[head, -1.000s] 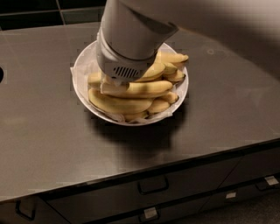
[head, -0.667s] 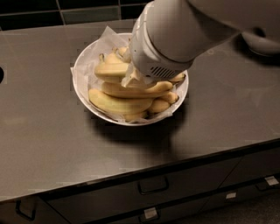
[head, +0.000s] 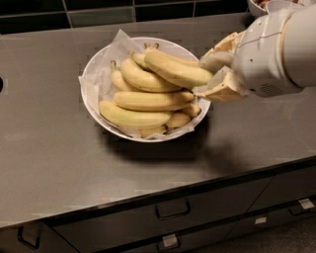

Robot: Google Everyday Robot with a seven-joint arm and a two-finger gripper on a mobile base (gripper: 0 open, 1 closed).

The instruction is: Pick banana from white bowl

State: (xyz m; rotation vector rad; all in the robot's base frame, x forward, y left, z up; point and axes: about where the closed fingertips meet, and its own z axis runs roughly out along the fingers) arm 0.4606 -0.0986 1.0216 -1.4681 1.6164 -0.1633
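The white bowl (head: 94, 106) with crinkled paper lining sits on the grey counter, left of centre, and holds several bananas. The banana (head: 175, 69), thick and pale yellow, lies on top of the pile, its brown stem pointing to the far rim. My gripper (head: 216, 75) is at the bowl's right rim, reaching in from the right. Its two cream fingers (head: 223, 87) are closed on the banana's right end, one above and one below it. The white arm housing fills the upper right.
Another white bowl (head: 257, 6) stands at the back right, partly behind my arm. A dark tiled wall runs along the back. The counter's front edge lies above drawers with handles (head: 173, 210). A dark round opening (head: 1, 84) sits at the left edge.
My arm has swung from over the bowl to its right side, uncovering the pile. The gripper now grips the top banana's right end.
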